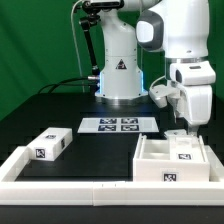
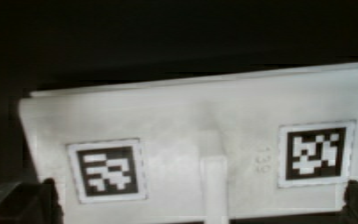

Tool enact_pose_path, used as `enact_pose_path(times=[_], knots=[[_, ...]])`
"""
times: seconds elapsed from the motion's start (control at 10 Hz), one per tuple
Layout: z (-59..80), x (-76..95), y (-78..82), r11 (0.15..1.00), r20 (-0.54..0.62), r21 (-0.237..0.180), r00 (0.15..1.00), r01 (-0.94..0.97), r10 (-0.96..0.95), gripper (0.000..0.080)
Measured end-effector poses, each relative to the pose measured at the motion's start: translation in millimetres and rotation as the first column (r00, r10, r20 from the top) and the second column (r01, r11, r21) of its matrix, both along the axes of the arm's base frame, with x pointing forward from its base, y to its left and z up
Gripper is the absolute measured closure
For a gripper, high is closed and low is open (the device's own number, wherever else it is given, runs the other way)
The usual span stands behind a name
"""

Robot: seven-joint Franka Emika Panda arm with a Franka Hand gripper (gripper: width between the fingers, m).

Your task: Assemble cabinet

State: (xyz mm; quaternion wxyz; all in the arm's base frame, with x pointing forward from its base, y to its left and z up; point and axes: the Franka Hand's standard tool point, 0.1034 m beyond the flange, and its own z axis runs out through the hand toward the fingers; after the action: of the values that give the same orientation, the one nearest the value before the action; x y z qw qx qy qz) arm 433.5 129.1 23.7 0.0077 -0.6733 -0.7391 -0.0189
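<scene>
Exterior view: a black triangular sign (image 1: 118, 66) marks the arm's white base (image 1: 118, 85) at upper centre, its symbol too small to read. The white blocky plastic cabinet (image 1: 168, 160), an open box of flat panels bearing black-and-white square tags (image 1: 168, 178), sits on the black table (image 1: 100, 150) at lower right. The pincer (image 1: 183, 129) hangs just above its far wall; it is fully parted. Wrist view: two tags face the camera.
</scene>
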Motion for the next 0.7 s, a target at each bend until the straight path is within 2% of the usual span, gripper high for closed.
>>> enact_pose_path(times=[0.3,0.5,0.6,0.7], knots=[[-11.0,-4.0,1.1,1.0,-0.021,0.003,1.0,0.001,-0.001,0.0002],[-11.9,-4.3,1.8,1.0,-0.023,0.003,1.0,0.002,-0.002,0.0014],[-11.9,-4.3,1.8,1.0,-0.023,0.003,1.0,0.002,-0.002,0.0175],[-12.4,-4.6,1.5,1.0,-0.024,0.003,1.0,0.002,-0.002,0.0376]])
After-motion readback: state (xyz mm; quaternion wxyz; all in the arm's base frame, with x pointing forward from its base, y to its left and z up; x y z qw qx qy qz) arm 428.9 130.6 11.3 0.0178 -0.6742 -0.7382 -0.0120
